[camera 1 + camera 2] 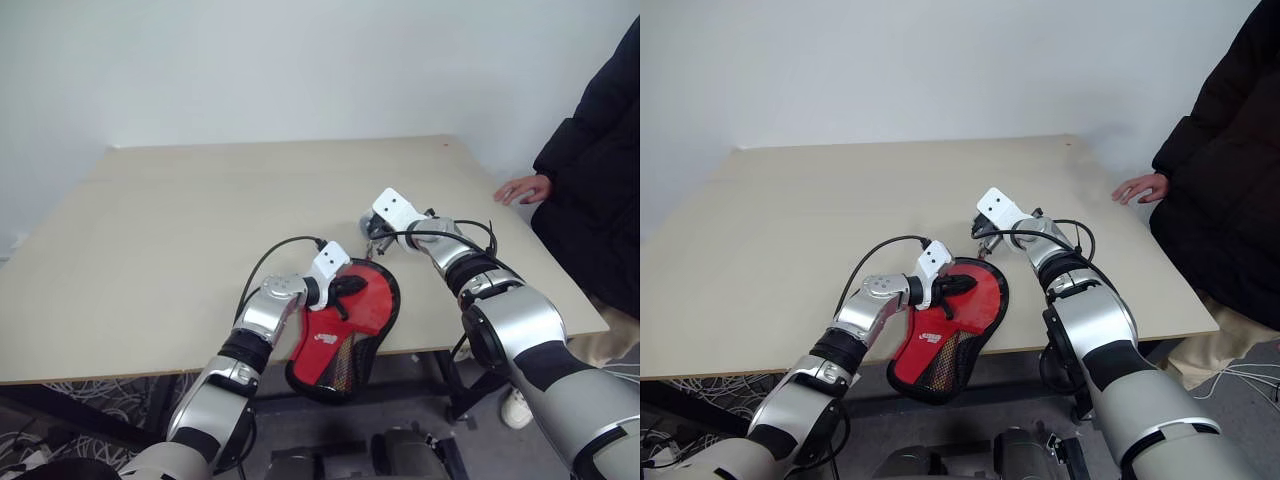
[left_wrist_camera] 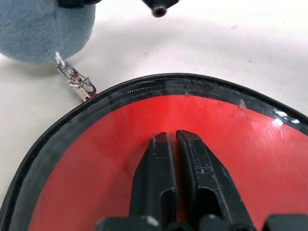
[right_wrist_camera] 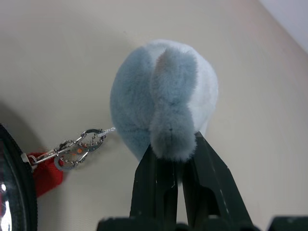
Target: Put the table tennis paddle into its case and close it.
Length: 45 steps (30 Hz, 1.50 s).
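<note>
Item: case, paddle-shaped soft cover, black zip edging, clear glossy front over a red panel with a small logo, mesh towards the narrow handle end. It lies at the near edge of the desk, handle end overhanging the edge.

Item: table tennis paddle, judged to sit inside already: a round red face shows through the clear front in the left wrist view, though no handle can be made out.

Item: grey-blue plush ball, soft and furry, joined by a small metal clip chain to a red tab at the case rim, apparently the zip pull.

Left tool: fingers together, pressed flat on the clear front of the case, clamping nothing.

Right tool: clamped on a tuft of the plush ball, just beyond the far rim of the case.

Progress: insertion appears done; closing appears under way or close to finished. How far the zip has run cannot be told.

Other: person's hand resting on the far right of the desk
</note>
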Each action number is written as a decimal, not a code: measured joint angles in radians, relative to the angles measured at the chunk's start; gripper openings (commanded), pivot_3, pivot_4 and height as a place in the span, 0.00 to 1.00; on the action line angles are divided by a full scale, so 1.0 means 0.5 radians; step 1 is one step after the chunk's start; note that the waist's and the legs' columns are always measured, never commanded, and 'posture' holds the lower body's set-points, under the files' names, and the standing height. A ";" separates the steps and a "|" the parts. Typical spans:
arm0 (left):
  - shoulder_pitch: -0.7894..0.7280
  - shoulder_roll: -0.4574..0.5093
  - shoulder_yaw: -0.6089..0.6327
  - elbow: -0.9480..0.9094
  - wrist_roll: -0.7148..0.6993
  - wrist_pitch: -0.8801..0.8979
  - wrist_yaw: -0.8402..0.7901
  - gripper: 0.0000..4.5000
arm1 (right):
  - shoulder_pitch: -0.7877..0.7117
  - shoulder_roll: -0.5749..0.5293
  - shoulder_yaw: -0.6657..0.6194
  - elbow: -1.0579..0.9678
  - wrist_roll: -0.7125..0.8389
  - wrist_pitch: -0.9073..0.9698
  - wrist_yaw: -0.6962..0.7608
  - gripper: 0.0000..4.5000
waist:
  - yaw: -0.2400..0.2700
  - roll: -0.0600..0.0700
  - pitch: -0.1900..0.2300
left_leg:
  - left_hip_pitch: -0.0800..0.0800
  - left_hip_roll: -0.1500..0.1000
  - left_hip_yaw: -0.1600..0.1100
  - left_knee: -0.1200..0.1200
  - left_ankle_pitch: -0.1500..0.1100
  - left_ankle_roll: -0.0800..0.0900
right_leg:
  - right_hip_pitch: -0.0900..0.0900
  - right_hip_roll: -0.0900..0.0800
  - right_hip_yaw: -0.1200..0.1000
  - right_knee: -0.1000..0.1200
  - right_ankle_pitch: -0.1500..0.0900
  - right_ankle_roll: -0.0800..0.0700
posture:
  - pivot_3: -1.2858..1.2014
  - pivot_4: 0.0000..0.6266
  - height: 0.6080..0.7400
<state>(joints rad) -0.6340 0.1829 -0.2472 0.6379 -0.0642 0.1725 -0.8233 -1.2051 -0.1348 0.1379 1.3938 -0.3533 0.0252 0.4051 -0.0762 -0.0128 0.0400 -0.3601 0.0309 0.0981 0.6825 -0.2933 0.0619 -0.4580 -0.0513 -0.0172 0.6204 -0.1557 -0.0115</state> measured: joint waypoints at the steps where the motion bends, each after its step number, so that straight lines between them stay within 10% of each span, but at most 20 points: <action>1: 0.002 -0.002 0.000 0.004 0.003 -0.012 0.000 0.04 | 0.000 -0.001 0.000 0.000 0.000 0.000 0.000 0.00 | 0.000 0.000 0.000 | 0.000 0.000 0.000 0.000 0.000 0.000 | 0.001 0.000 0.000 0.000 0.000 0.000 | 0.52 0.00 1.00; 45: 0.074 -0.049 0.175 0.090 -0.054 -0.148 -0.103 0.04 | 0.086 -0.249 0.063 -0.014 0.008 -0.071 0.234 0.00 | 0.001 0.002 -0.002 | 0.004 -0.004 -0.003 0.001 0.002 0.003 | 0.007 0.000 0.001 0.001 0.000 0.000 | 0.52 0.00 1.00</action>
<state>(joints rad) -0.5968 0.1582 -0.1596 0.6829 -0.0914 0.0985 -0.8746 -1.1621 -0.2595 0.1696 1.3866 -0.3494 -0.0105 0.5221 -0.0758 -0.0116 0.0391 -0.3580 0.0291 0.0964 0.6832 -0.2923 0.0635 -0.4545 -0.0514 -0.0166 0.6209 -0.1558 -0.0115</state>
